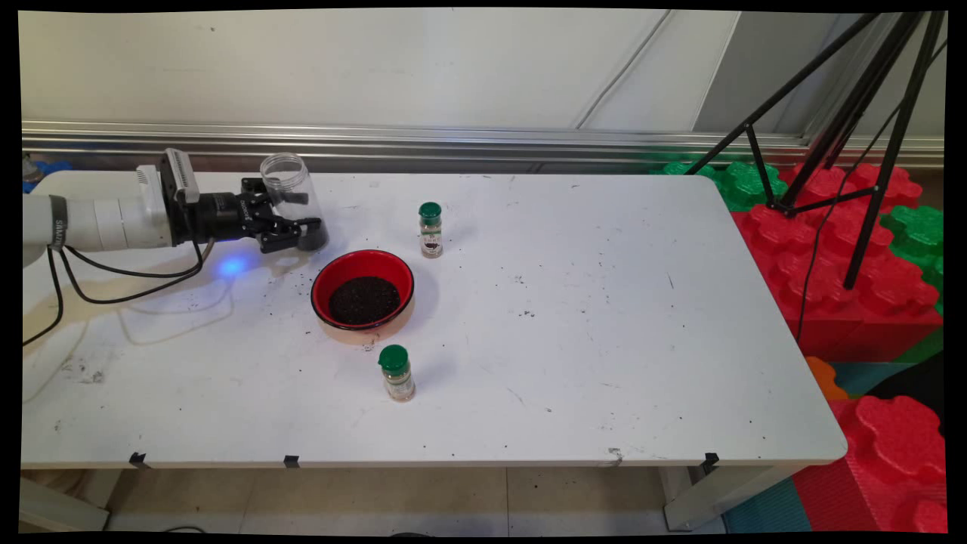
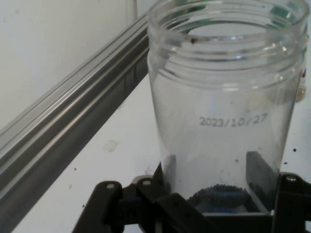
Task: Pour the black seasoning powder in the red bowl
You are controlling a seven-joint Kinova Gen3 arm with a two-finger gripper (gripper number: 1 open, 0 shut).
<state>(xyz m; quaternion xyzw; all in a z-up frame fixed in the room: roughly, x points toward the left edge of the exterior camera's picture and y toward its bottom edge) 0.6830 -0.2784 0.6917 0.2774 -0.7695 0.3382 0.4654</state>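
black two-finger gripper [image 1: 306, 230] fingers [image 2: 260, 182] clamp the clear plastic screw-neck jar [image 2: 221, 111] low on its wall, jar upright on white tabletop [image 1: 566, 340] | smooth, likely light, slippery, thin-walled | beyond fingers: round red bowl of dark grains [image 1: 363, 290], 2 green-capped spice bottles [image 1: 430, 230]

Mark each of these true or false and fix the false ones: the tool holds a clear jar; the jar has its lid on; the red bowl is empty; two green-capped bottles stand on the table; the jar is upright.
1. The tool holds a clear jar. True.
2. The jar has its lid on. False: its mouth is open.
3. The red bowl is empty. False: it holds dark grains.
4. Two green-capped bottles stand on the table. True: the far bottle and the near bottle.
5. The jar is upright. True.
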